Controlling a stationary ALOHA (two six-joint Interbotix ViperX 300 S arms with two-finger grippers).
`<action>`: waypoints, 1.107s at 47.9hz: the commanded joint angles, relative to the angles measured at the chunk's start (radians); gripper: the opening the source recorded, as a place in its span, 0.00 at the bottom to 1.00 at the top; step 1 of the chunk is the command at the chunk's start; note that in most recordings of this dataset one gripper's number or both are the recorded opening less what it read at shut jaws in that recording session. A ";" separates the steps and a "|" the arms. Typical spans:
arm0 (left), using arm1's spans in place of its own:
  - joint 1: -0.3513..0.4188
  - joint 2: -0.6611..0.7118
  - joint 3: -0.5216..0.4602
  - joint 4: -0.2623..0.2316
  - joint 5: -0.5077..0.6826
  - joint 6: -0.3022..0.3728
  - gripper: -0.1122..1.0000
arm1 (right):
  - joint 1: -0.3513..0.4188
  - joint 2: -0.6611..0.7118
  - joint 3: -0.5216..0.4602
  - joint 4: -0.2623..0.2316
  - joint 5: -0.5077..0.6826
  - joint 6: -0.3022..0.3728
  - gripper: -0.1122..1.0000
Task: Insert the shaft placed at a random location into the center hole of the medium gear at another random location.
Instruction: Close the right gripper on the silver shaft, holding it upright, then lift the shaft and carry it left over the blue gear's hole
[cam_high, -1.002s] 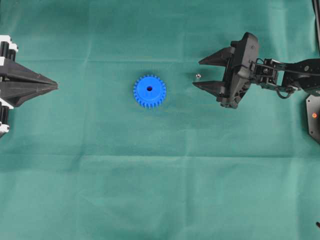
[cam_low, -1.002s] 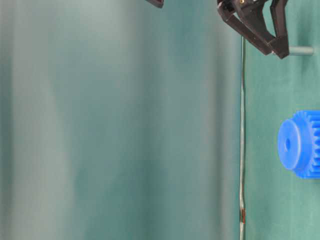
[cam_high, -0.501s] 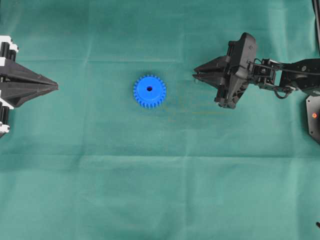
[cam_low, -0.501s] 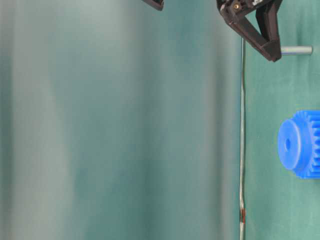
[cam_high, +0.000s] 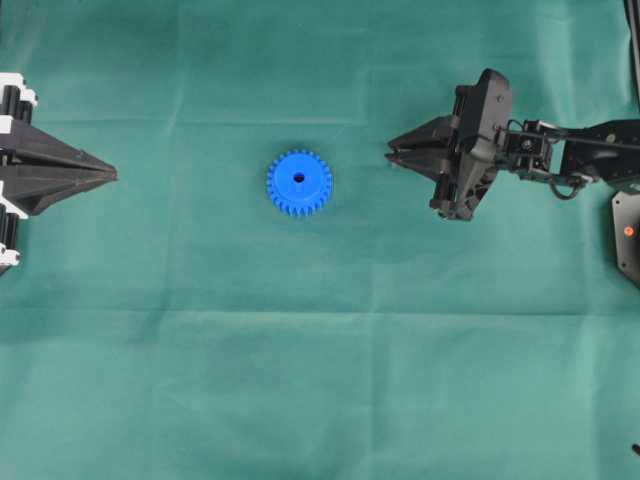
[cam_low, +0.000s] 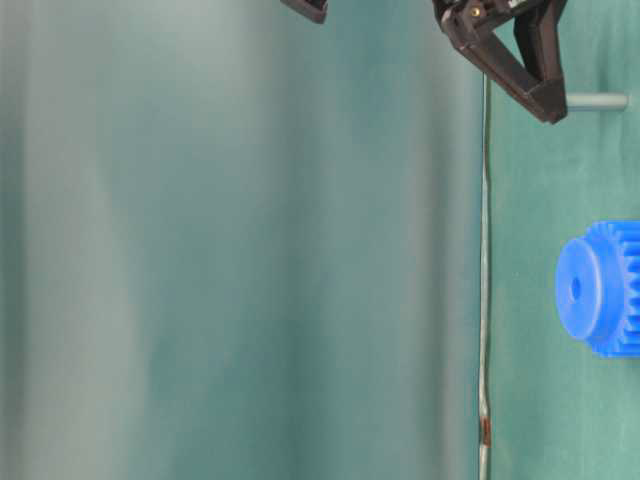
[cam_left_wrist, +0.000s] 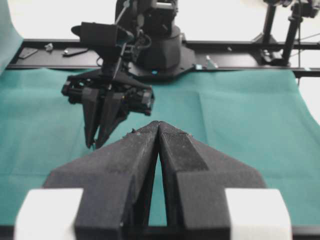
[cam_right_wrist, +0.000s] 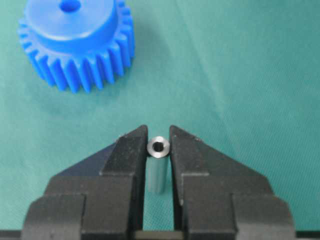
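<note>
The medium gear (cam_high: 299, 183), bright blue and toothed, lies flat on the green cloth with its dark center hole (cam_high: 299, 178) facing up. To its right, my right gripper (cam_high: 390, 157) is shut on the shaft (cam_right_wrist: 159, 147), a short silvery pin standing upright between the fingertips. The table-level view shows the shaft (cam_low: 597, 101) sticking out from the right gripper (cam_low: 548, 105), apart from the gear (cam_low: 600, 288). In the right wrist view the gear (cam_right_wrist: 75, 42) lies ahead and to the left. My left gripper (cam_high: 112, 176) is shut and empty at the far left.
Green cloth (cam_high: 320, 380) covers the whole table. A black fixture (cam_high: 628, 235) with an orange dot sits at the right edge. The right arm's base and a black rail (cam_left_wrist: 225, 47) stand behind the cloth in the left wrist view.
A second ago my right gripper stood open around the shaft; its fingers have since closed on it. The gear and the left gripper have not moved.
</note>
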 joint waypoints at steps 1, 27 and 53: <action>0.002 0.006 -0.017 0.003 -0.005 -0.002 0.12 | 0.003 -0.072 -0.025 0.000 0.044 0.005 0.22; 0.002 0.006 -0.017 0.003 -0.005 -0.002 0.12 | 0.009 -0.233 -0.051 0.000 0.209 0.003 0.22; 0.002 0.006 -0.017 0.003 -0.003 -0.002 0.12 | 0.067 -0.167 -0.126 0.006 0.193 0.005 0.22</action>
